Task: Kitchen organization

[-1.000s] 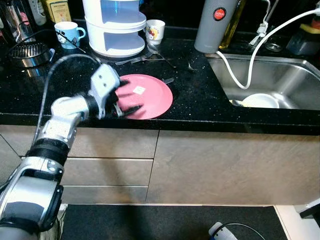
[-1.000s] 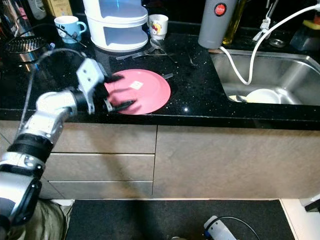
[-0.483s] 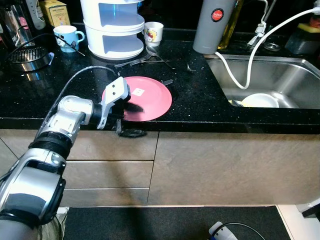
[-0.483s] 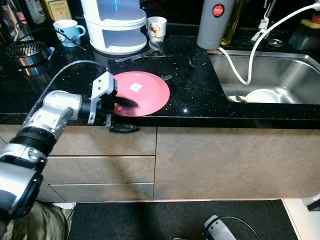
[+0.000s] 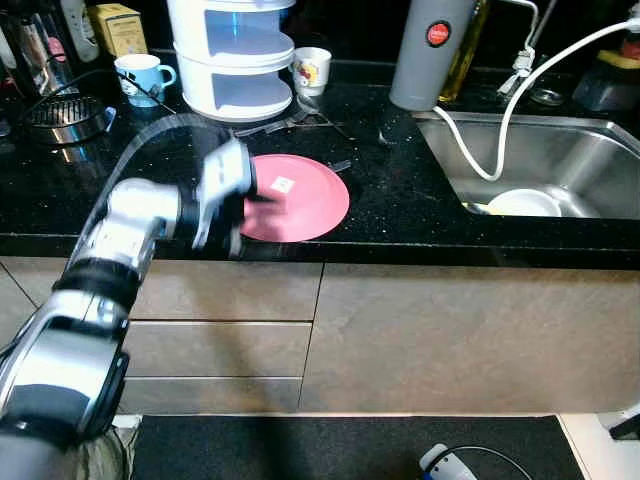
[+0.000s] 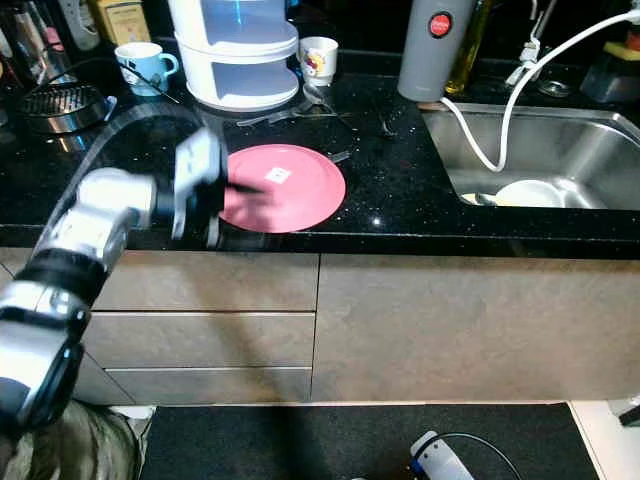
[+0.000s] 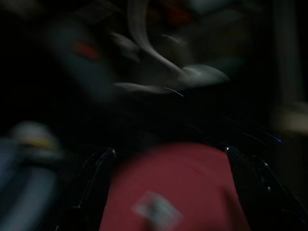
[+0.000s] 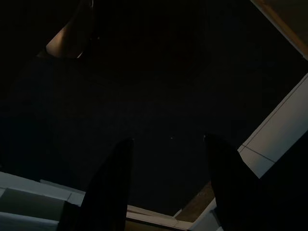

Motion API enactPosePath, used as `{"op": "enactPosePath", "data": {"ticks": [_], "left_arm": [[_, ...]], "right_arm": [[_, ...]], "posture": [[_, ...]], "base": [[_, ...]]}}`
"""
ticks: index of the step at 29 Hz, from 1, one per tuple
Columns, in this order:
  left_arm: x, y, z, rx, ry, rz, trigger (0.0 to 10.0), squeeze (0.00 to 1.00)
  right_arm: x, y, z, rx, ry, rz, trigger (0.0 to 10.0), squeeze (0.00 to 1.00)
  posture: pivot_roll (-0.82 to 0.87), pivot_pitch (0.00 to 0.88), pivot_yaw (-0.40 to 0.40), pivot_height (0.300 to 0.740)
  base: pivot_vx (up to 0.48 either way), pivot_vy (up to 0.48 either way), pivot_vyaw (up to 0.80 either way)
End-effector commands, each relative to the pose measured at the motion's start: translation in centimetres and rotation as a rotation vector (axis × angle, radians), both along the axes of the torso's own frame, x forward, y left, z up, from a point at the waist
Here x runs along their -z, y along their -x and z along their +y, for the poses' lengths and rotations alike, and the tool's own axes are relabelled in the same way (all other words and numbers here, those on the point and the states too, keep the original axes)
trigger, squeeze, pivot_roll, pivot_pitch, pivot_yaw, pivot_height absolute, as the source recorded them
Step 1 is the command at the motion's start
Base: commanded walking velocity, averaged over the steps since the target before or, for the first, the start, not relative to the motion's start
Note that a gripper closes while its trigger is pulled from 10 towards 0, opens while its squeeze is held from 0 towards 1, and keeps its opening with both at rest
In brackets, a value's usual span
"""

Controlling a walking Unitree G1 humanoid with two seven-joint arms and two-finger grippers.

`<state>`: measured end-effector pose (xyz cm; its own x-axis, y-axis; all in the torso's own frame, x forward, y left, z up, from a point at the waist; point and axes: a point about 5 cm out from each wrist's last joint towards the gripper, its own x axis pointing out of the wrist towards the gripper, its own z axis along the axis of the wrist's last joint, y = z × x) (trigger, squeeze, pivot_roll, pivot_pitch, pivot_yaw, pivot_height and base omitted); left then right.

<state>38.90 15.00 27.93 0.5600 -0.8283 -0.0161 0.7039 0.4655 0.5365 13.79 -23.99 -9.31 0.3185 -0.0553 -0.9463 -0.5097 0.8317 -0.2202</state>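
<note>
A pink plate (image 5: 297, 194) was seen lying flat on the black counter (image 5: 400, 200), near its front edge and left of the sink (image 5: 545, 160). The left gripper (image 5: 238, 205) was held at the plate's left rim, heavily blurred in both eye views, so that its fingers could not be made out there. In the left wrist view the plate (image 7: 173, 192) was shown between two dark fingers (image 7: 91, 183) standing wide apart on either side; whether they touched the rim could not be told, and nothing was seen clamped.

Farther back, a white tiered stand (image 5: 235, 60) was seen with a blue mug (image 5: 138, 75) to its left and a small white cup (image 5: 312, 68) to its right, cutlery (image 5: 290, 115) lying just in front. A grey bottle (image 5: 428, 50) stood by the sink, in which a white bowl (image 5: 522, 203) lay. A white hose (image 5: 500, 110) was draped into the basin.

In the right wrist view the right gripper (image 8: 168, 183) was seen in deep shade, its fingers apart and empty, above dark flooring.
</note>
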Motion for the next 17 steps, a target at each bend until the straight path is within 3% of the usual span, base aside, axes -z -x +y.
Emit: {"op": "enactPosePath", "data": {"ticks": [1, 5, 13, 17], "left_arm": [[0.9, -0.6, 0.8, -0.120, -0.012, -0.002, 10.0, 0.00], [1.5, -1.3, 1.4, -0.238, -0.074, 0.016, 10.0, 0.00], [4.9, -1.8, 1.8, -0.344, -0.264, 0.143, 10.0, 0.00], [5.8, -1.9, 1.9, -0.369, -0.325, 0.159, 10.0, 0.00]], "right_arm": [[0.1, 0.4, -0.2, 0.007, 0.000, 0.010, 10.0, 0.00], [0.1, 0.6, -0.4, 0.007, 0.001, 0.013, 10.0, 0.00], [0.2, 1.2, -0.6, 0.010, 0.006, 0.016, 10.0, 0.00], [0.3, 1.3, -0.6, 0.014, 0.008, 0.015, 10.0, 0.00]], "posture": [[-0.04, 0.001, -0.024, 0.740], [-0.05, 0.016, -0.022, 0.740], [-0.08, 0.046, -0.014, 0.740], [-0.09, 0.048, -0.009, 0.740]], "base": [[0.000, 0.000, 0.00], [0.000, 0.000, 0.00], [0.000, 0.000, 0.00], [0.000, 0.000, 0.00]]}}
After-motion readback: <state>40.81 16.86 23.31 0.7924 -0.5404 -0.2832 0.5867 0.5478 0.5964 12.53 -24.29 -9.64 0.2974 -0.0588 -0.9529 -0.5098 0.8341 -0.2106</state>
